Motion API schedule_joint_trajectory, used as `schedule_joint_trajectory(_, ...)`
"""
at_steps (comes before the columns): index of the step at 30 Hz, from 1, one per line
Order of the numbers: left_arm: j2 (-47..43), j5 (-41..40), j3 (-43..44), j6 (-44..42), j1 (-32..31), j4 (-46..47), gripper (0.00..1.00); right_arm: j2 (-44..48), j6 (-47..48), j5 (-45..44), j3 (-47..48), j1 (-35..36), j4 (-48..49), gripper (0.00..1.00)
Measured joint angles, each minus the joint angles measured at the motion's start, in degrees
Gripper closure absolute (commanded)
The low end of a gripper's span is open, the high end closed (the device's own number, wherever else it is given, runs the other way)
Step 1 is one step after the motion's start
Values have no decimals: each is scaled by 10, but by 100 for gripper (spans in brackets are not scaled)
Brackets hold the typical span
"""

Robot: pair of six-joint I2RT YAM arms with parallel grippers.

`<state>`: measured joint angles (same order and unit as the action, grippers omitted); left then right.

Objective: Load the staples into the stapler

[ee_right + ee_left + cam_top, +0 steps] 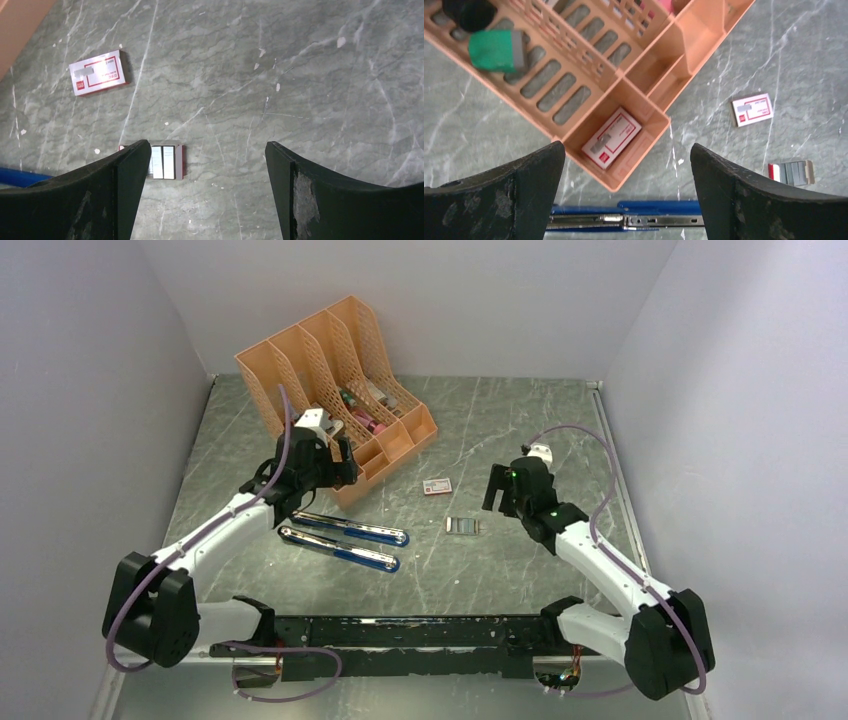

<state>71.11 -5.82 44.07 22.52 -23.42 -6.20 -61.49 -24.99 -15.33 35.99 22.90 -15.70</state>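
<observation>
the left gripper (626,150) is hanging over the front corner of the orange organizer (589,75), with its jaws standing wide apart and gripping nothing. below it, in the organizer's small front compartment, a white-and-red box (611,137) is lying flat. the stapler (350,528) is lying opened out on the table (520,430) just in front of the organizer, and its two blue-and-silver halves are lying side by side. the staples (164,162) are resting on the table to the right of the stapler, not touching it, with a red edge showing beside them. the right gripper (207,145) is hovering near them, also spread open and empty. in its wrist view one finger (100,200) is hiding their left end. a second white-and-red box (437,486) is lying on the table between the staples and the organizer.
</observation>
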Motion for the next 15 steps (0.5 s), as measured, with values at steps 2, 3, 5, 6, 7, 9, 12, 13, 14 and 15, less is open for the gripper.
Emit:
schedule_joint_trajectory(2, 8, 11, 12, -16, 7, 17, 0, -3, 4, 10, 0, 1, 1, 10)
schedule_joint_trajectory(3, 9, 15, 14, -19, 10, 24, 0, -4, 5, 12, 0, 3, 2, 10)
schedule_joint_trajectory(5, 12, 25, 15, -24, 19, 39, 0, -7, 5, 12, 0, 9, 7, 11)
schedule_joint_trajectory(6, 14, 28, 15, -25, 22, 42, 1, -10, 5, 9, 0, 15, 7, 11)
schedule_joint_trajectory(7, 15, 32, 15, -27, 24, 45, 0, -14, 5, 5, 2, 20, 6, 11)
schedule_joint_trajectory(9, 18, 38, 15, -31, 25, 47, 0, -23, 4, -9, 5, 38, 3, 11)
schedule_joint_trajectory(12, 21, 39, 15, -41, 25, 47, 0, -28, -4, -32, 7, 80, -1, 16)
schedule_joint_trajectory(13, 22, 39, 15, -45, 25, 47, 0, -28, -10, -38, 7, 95, -1, 19)
schedule_joint_trajectory(14, 24, 40, 15, -49, 25, 47, 0, -28, -14, -40, 7, 104, -1, 22)
schedule_joint_trajectory(15, 26, 40, 15, -53, 25, 47, 0, -29, -20, -46, 7, 115, 0, 25)
